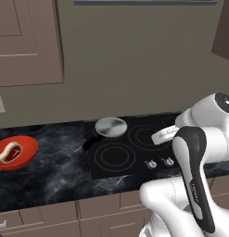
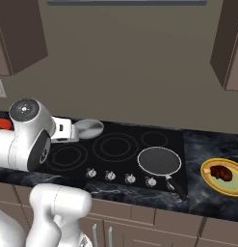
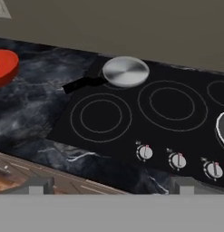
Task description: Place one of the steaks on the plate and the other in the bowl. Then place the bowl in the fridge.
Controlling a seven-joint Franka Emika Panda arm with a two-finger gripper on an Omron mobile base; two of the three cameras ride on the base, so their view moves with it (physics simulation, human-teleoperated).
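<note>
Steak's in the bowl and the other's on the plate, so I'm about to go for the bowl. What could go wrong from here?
1. The bowl sits far left on the counter, well away from the arm, so reaching it may be a stretch.
2. The steak lies loose inside; tilting the shallow bowl could spill it.
3. The small pan with its handle pointing toward the bowl could be clipped on a low sweep over the stove.

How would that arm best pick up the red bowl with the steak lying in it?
Probably by the rim. The bowl is wide, shallow and glossy, too broad to span, so one jaw inside and one outside the thin wall seems best. Come from above at the edge nearest the stove, where the steak leaves the wall bare, and the bowl sits upright on the counter.
</note>
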